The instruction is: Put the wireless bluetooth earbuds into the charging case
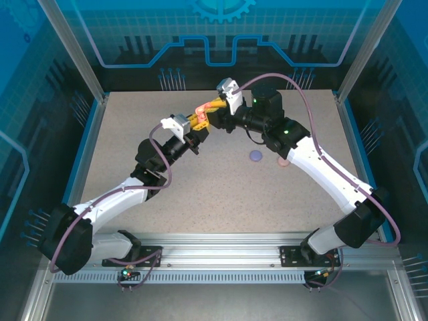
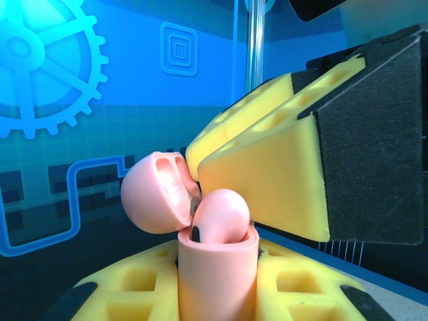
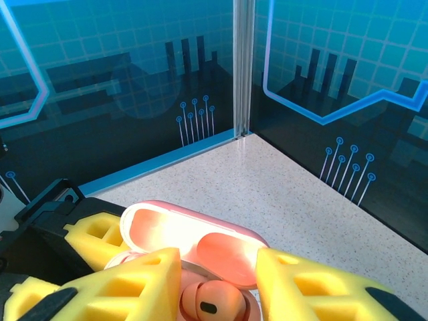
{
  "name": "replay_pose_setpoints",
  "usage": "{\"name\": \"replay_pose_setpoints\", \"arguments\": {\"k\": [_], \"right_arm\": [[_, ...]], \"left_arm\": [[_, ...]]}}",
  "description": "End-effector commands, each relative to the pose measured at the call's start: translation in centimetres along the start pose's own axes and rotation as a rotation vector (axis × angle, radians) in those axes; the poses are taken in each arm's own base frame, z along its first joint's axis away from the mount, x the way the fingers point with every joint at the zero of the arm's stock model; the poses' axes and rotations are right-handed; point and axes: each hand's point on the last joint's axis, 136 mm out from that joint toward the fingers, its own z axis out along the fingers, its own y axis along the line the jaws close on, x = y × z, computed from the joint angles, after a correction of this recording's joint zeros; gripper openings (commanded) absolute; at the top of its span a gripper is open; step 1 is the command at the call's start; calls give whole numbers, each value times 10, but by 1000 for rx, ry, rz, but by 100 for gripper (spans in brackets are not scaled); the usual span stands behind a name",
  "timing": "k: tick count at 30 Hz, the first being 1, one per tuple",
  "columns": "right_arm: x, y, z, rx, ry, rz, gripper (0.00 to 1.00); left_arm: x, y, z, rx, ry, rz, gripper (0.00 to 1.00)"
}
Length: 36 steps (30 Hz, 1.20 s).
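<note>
Overhead; both wrists close on case (image 2: 217, 281)

I see a speckled beige tabletop (image 1: 200, 200) boxed in by glossy blue wall panels (image 1: 221, 40) printed with circuit lines and a pale gear (image 2: 40, 60). Bare aluminium posts (image 1: 70, 47) stand at the corners, and a slotted aluminium rail (image 1: 221, 257) runs along the near edge. The light is even and cool.
</note>
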Motion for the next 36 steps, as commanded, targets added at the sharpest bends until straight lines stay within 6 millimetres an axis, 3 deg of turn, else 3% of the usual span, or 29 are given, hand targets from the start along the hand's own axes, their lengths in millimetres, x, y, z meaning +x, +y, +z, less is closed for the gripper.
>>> {"name": "replay_pose_setpoints", "arguments": {"k": [1, 15, 23, 30, 36], "right_arm": [[-16, -3, -13, 54, -34, -3, 37], [-19, 1, -19, 36, -48, 15, 49], [-34, 1, -27, 34, -100, 63, 64], [-59, -23, -53, 78, -120, 178, 69], [-38, -56, -45, 135, 56, 288, 68]], "left_arm": [[-38, -7, 2, 21, -109, 28, 0], [-37, -8, 3, 23, -107, 30, 0], [-36, -9, 3, 23, -103, 32, 0], [-24, -9, 1, 24, -77, 43, 0], [-10, -15, 1, 65, -38, 63, 0]]}}
